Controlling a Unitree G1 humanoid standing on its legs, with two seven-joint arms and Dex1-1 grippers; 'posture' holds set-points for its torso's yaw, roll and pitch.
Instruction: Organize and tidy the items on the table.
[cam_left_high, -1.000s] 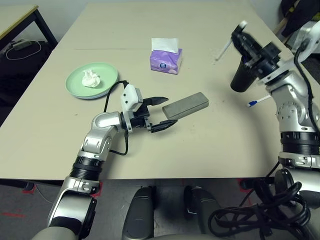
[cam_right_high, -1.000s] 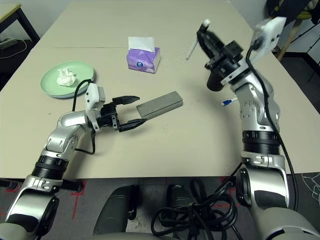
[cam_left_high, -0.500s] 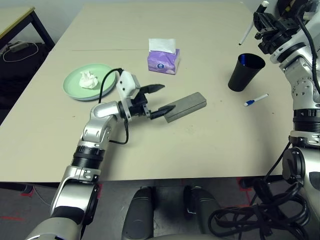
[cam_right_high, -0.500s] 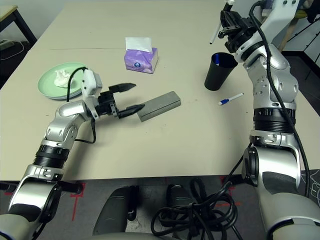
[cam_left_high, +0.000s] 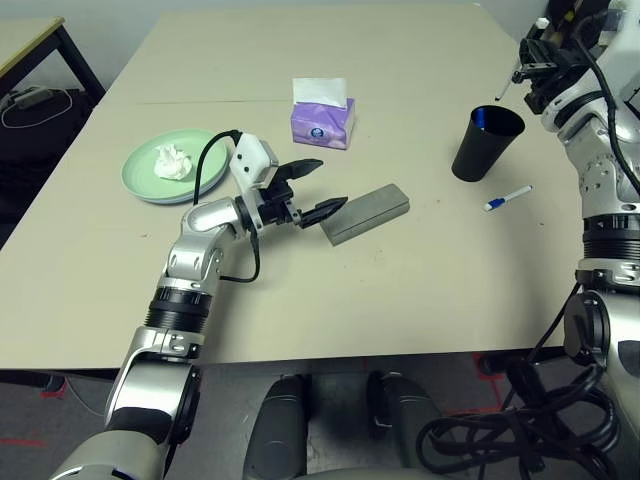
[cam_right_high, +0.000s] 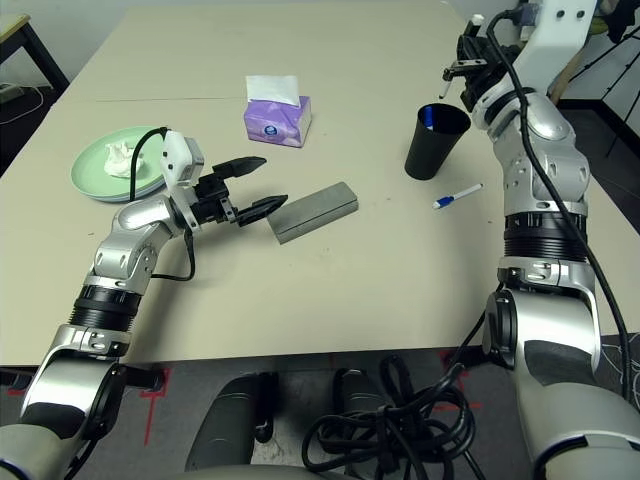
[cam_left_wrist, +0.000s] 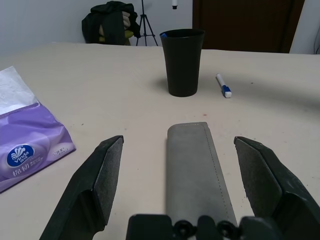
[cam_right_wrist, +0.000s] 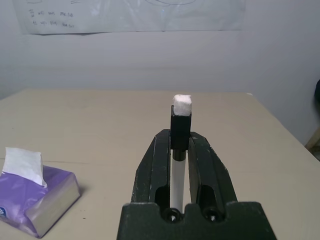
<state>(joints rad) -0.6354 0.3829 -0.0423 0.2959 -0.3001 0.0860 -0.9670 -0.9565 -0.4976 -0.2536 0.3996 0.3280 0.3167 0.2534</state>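
Note:
The grey glasses case (cam_left_high: 368, 212) lies mid-table, its near end below the fingers (cam_left_wrist: 100, 180) of my open left gripper (cam_left_high: 330, 183), which do not touch it. A pale-green plate (cam_left_high: 205, 150) at the left holds the white tissue wad (cam_left_high: 170, 160); I cannot make out a light-blue plate apart from it. The black cup (cam_left_high: 487, 143) stands upright at the right, with a blue-white pen (cam_left_high: 507, 198) lying beside it. My right gripper (cam_left_high: 532, 68) hangs just beyond and above the cup, shut on a second white pen (cam_right_wrist: 175, 185). The sunglasses are out of view.
A purple tissue box (cam_left_high: 322, 115) stands behind the case. The beige table (cam_left_high: 400, 300) has bare surface in front of the case and at the far end. A black-legged desk (cam_left_high: 30, 35) is off the far left corner.
My right gripper, still holding its pen, has moved away from in front of the cup to beyond and above it. My left gripper stays open and has edged away from the case's end.

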